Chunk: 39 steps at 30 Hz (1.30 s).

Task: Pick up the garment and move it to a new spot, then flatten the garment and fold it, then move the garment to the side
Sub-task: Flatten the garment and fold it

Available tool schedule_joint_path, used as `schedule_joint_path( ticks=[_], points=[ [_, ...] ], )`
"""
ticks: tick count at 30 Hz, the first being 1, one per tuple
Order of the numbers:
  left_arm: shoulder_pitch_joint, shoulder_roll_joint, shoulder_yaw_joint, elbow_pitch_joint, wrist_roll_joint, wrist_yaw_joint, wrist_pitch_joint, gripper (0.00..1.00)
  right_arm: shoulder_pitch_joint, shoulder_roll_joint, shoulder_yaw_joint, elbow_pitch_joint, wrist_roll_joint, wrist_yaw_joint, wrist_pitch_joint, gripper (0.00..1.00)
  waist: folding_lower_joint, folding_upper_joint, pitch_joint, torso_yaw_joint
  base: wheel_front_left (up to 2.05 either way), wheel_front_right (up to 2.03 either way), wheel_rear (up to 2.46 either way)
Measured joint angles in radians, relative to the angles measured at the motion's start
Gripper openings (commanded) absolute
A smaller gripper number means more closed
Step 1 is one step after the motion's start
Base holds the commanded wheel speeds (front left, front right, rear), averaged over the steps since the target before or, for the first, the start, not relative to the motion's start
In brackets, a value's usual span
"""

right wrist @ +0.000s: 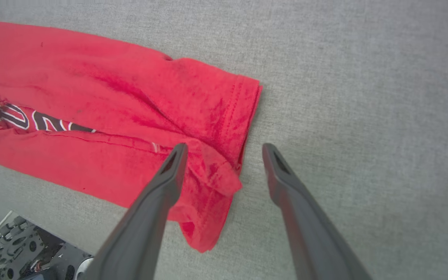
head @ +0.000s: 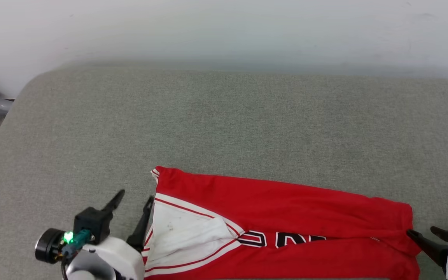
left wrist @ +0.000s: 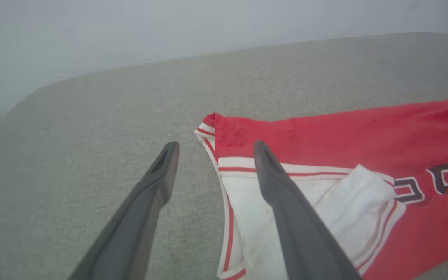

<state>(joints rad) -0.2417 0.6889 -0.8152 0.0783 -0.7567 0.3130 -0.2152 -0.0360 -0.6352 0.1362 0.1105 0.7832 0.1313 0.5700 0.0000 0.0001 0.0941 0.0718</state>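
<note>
Setting: Grey cloth-covered bench (head: pixel 91 128) against a pale wall (head: pixel 224 31), as your robot's head camera looks down on it.
Garment: the red garment (head: pixel 286 202) lies along the near edge of the bench, folded lengthwise into a long band, with white sleeve (head: pixel 185 233) and black lettering (head: pixel 282 239) facing up.
Long axis: it runs left to right across your view, sleeve end at the left, hem end at the right.
Left gripper: the left gripper (head: pixel 136 195) is spread wide and holds nothing. It straddles the sleeve-end edge, one finger over white cloth, the other over bare bench.
Right gripper: the right gripper (right wrist: pixel 224 147) is likewise spread and empty, straddling the hem corner.
Contact: no fingertip touches the cloth.
Nearer arm: neither, as each sits at its own end.
Step, as judged: the lengthwise fold looks done. A further fold would carry one end along that axis toward the other, so you would need a fresh grip on an end.
</note>
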Motion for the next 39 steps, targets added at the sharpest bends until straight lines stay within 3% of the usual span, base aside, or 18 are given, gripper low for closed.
schedule_joint_path(
  ticks=[5,9,13,17,23,31,32,34,39],
  points=[
    [-0.012,-0.059,0.125,-0.061,0.082,0.049,-0.045,1.00,0.016,0.117,-0.144,0.012,-0.065,0.000,0.129,1.00,0.0000,0.0000,0.012,0.016,0.00,0.00,0.00],
    [0.017,-0.117,0.249,-0.119,0.212,0.053,-0.046,1.00,0.013,0.223,-0.255,0.011,-0.165,0.000,0.195,1.00,0.0000,0.0000,0.028,0.029,0.00,0.00,0.00],
    [0.073,-0.163,0.344,-0.145,0.314,0.016,-0.047,1.00,-0.003,0.325,-0.345,0.012,-0.244,0.000,0.264,1.00,0.0000,0.0000,0.045,0.039,0.00,0.00,0.00],
    [0.113,-0.205,0.411,-0.137,0.367,-0.040,-0.048,1.00,-0.006,0.386,-0.386,0.012,-0.307,0.000,0.311,1.00,0.0000,0.0000,0.061,0.048,0.00,0.00,0.00],
    [0.134,-0.267,0.487,-0.116,0.426,-0.115,-0.048,1.00,-0.019,0.433,-0.403,0.016,-0.346,0.000,0.351,1.00,0.0000,-0.0001,0.083,0.058,0.00,0.00,0.00],
    [0.136,-0.340,0.560,-0.087,0.487,-0.195,-0.048,1.00,-0.037,0.463,-0.346,0.037,-0.352,-0.004,0.338,1.00,0.0000,-0.0001,0.099,0.060,0.00,0.00,0.00],
    [0.136,-0.347,0.568,-0.084,0.493,-0.202,-0.048,1.00,-0.040,0.466,-0.340,0.042,-0.352,-0.007,0.332,0.58,0.0000,-0.0001,0.099,0.059,0.00,0.00,0.00],
    [0.137,-0.359,0.582,-0.079,0.508,-0.219,-0.048,1.00,-0.045,0.467,-0.325,0.051,-0.353,-0.008,0.320,0.00,0.0000,-0.0001,0.100,0.058,0.00,0.00,0.00],
    [0.142,-0.384,0.619,-0.072,0.535,-0.252,-0.048,1.00,-0.055,0.467,-0.291,0.078,-0.361,0.000,0.249,0.00,0.0000,0.0000,0.096,0.054,0.00,0.00,0.00]
  ],
)
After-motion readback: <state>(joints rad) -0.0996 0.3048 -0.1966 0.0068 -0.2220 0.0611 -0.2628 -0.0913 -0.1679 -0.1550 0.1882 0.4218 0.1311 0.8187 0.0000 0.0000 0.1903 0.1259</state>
